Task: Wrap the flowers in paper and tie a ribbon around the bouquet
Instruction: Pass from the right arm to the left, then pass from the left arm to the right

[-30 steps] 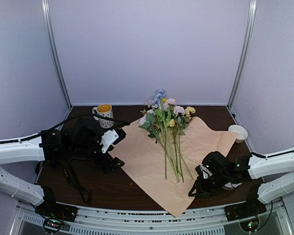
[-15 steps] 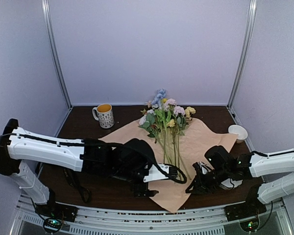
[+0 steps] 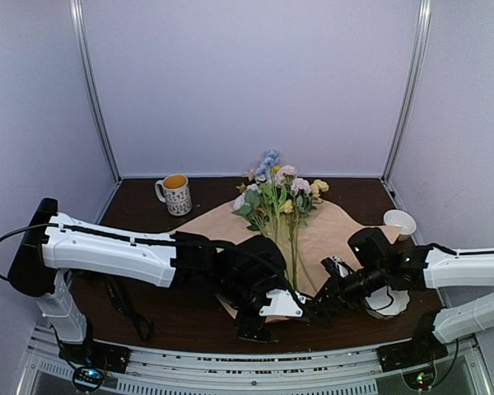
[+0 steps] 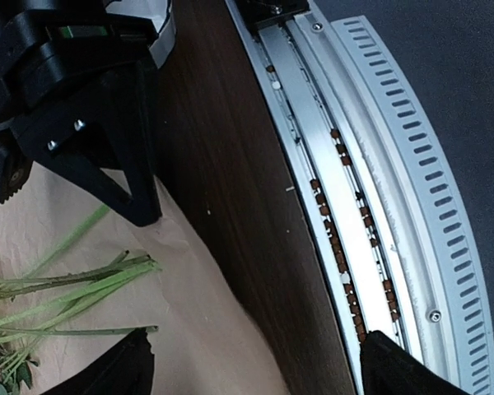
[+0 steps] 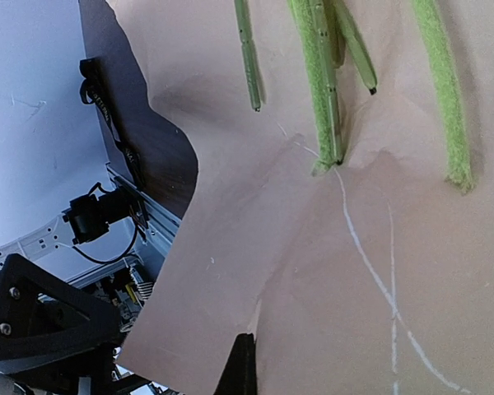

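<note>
The paper (image 3: pixel 337 226) lies peach side up across the middle of the surface (image 3: pixel 173 317). It is thin, light and floppy and will likely crease or tear if tugged, so an edge or corner is the place to pinch it. The flowers (image 3: pixel 277 196) rest on it, blooms toward the far wall and stems (image 5: pixel 321 82) pointing at the arms. They look light, springy and easily crushed at the heads, so they are best taken by the stems. The right claw (image 3: pixel 323 290) is closed, apparently nipping the paper's near edge just beside the stem ends. The left claw (image 3: pixel 276 321) gapes wide over the near corner, gripping nothing. A second ago the left arm was folded back near the mug (image 3: pixel 175 194); now it reaches across. The right claw was part open then, and the near corner lay flat.
</note>
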`<act>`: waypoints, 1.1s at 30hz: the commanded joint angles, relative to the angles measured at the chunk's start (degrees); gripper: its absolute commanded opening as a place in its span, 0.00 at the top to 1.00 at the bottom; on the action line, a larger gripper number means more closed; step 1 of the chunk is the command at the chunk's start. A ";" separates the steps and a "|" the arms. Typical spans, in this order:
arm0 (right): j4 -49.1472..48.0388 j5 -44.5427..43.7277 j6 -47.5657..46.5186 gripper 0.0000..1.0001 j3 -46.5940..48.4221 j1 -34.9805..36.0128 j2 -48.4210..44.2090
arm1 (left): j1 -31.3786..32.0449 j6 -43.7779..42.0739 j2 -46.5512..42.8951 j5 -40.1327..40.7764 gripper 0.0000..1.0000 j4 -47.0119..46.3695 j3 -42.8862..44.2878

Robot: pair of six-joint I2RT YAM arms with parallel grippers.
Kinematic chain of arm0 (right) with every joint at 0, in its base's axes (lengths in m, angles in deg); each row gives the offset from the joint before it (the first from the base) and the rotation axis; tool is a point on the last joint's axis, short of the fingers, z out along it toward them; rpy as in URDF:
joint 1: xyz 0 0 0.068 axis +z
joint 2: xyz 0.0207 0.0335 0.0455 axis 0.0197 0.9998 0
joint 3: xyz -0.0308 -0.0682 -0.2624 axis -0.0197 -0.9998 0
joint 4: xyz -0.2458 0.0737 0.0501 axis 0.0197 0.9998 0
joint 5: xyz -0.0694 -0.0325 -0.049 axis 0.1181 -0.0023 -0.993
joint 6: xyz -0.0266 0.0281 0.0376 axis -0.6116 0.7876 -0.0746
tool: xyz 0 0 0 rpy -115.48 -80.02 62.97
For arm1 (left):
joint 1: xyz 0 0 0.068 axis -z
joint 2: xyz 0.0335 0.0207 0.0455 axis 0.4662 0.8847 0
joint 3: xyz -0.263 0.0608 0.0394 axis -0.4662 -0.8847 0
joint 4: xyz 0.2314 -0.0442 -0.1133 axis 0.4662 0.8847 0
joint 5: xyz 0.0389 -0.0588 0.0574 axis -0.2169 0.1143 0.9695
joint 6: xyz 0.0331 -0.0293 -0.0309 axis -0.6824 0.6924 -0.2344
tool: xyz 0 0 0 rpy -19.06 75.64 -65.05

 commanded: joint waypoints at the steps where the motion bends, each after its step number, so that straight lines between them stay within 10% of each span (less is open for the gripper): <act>1: 1.74 1.07 -1.19 1.00 1.42 -0.43 -0.68 | -0.79 1.63 5.56 2.31 0.18 3.22 5.02; 10: 8.16 -1.07 -6.14 1.00 2.62 -0.77 -1.44 | -1.45 4.40 6.39 1.36 1.00 3.77 6.48; 18: 49.08 -25.71 -31.64 0.56 27.07 -0.95 1.42 | -1.99 3.49 6.80 1.56 1.00 3.74 8.46; 33: 22.09 -13.50 -34.96 0.73 15.88 -3.08 21.33 | -7.63 -0.09 10.57 0.49 1.00 8.92 15.27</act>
